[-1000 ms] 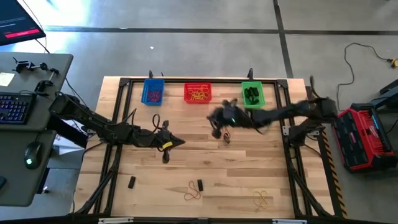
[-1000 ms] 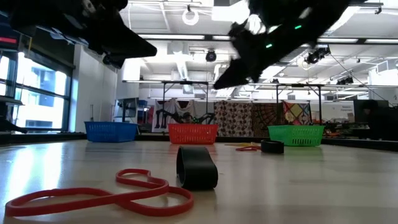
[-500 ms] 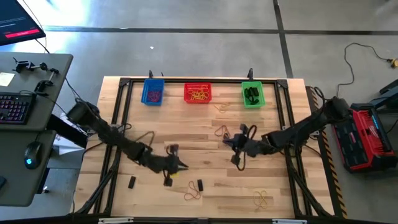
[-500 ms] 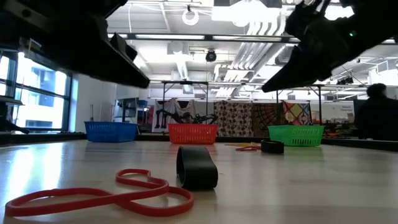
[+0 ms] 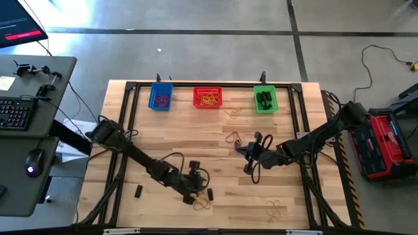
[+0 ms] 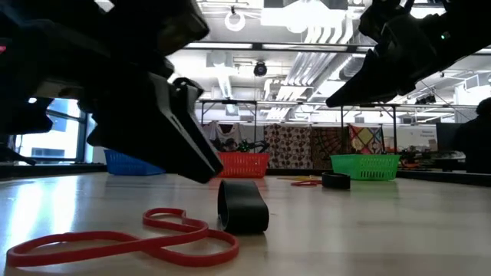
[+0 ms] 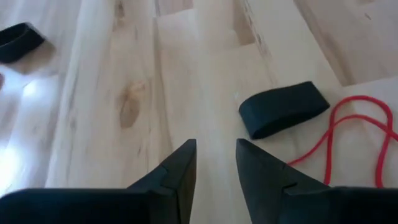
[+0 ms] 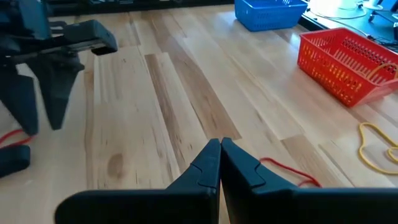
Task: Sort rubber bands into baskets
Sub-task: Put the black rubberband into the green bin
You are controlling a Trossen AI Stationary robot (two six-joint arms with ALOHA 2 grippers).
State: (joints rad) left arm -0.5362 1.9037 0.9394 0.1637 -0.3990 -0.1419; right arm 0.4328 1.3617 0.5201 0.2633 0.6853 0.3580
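Left hand [image 7: 214, 165] hung slightly apart beside the thick black band [image 7: 283, 108], probably lining up a grab; right hand [image 8: 219, 163] sat pinched together, empty, mid-desk.

My worktop [image 5: 215, 143] is pale wooden planking set in a dark metal frame [image 5: 212, 84]. To its left stands a grey desk [image 5: 26, 130] carrying a keyboard [image 5: 14, 112], a mouse [image 5: 32, 162] and a yellow note [image 5: 6, 82]; a monitor [image 5: 19, 23] glows red at the corner above. On the grey floor to the right sits a red and black case [image 5: 385, 145], with a cable [image 5: 382, 55] snaking nearby. Across the room, patterned cloths [image 6: 307, 146] hang on a rack beneath ceiling lights [image 6: 235, 17].
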